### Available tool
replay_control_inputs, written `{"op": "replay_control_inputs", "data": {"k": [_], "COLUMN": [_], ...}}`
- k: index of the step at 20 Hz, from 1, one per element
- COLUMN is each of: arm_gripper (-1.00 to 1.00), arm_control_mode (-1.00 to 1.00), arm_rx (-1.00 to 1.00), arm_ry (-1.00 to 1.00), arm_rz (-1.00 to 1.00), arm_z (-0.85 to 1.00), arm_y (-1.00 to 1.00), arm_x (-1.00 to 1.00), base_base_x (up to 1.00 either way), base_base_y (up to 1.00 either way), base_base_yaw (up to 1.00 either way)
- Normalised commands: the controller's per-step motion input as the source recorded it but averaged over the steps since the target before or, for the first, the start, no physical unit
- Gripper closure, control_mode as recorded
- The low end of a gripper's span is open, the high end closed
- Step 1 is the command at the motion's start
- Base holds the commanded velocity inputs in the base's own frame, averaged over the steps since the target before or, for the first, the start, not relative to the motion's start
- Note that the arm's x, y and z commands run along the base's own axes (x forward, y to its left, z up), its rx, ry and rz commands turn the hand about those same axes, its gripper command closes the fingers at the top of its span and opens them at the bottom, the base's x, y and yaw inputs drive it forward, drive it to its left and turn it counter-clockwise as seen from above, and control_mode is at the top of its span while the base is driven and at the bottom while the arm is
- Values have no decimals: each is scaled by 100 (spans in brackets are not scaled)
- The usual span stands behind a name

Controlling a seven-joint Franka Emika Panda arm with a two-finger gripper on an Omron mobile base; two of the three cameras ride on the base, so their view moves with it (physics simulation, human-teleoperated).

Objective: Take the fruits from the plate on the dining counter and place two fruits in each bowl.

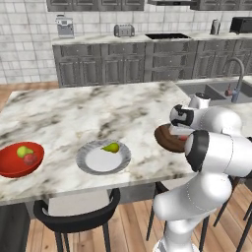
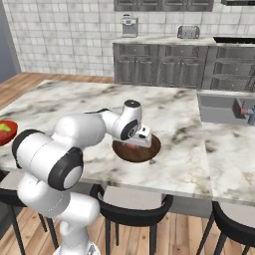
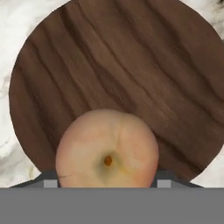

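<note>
The marble tabletop carries everything, laid out in a row along its near edge so that each dish can be reached in turn. In the left base view the red bowl is placed at 9 o'clock from the plate, and the brown bowl at 3 o'clock from it, partly hidden behind the arm. Two fruits are already held in the red bowl: a pear and a red fruit, touching each other. That bowl's share is judged complete. On the plate one pear is left, toward its 1 o'clock rim. The brown bowl is judged to be the one now being filled.

The arm is folded forward and low over the tabletop, its forearm reaching across so that the hand is hung directly above the brown bowl and pointed downward into it. In the hand view the bowl's wooden floor is spread beneath, with marble showing at the corners, so the hand is judged to be roughly centred.

A round peach-coloured fruit is seen at 6 o'clock in that view, set between the dark tips of the jaws, which are pressed against its sides. The jaws are therefore taken to be clamped on it. It is held above the bowl's floor, apparently ready for release.
</note>
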Motion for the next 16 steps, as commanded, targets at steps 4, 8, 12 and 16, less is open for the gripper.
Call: {"op": "replay_control_inputs", "data": {"k": [4, 8, 12, 16], "arm_gripper": [100, 100, 100, 100], "arm_control_mode": [-100, -100, -100, -100], "arm_rx": [-1, 0, 0, 0], "arm_ry": [0, 1, 0, 0], "arm_rz": [0, 0, 0, 0], "arm_z": [-37, -19, -17, -23], "arm_y": [0, 0, -1, -2], "arm_x": [0, 6, 12, 9], "base_base_x": [0, 0, 0, 0], "base_base_y": [0, 0, 0, 0], "base_base_yaw": [0, 0, 0, 0]}}
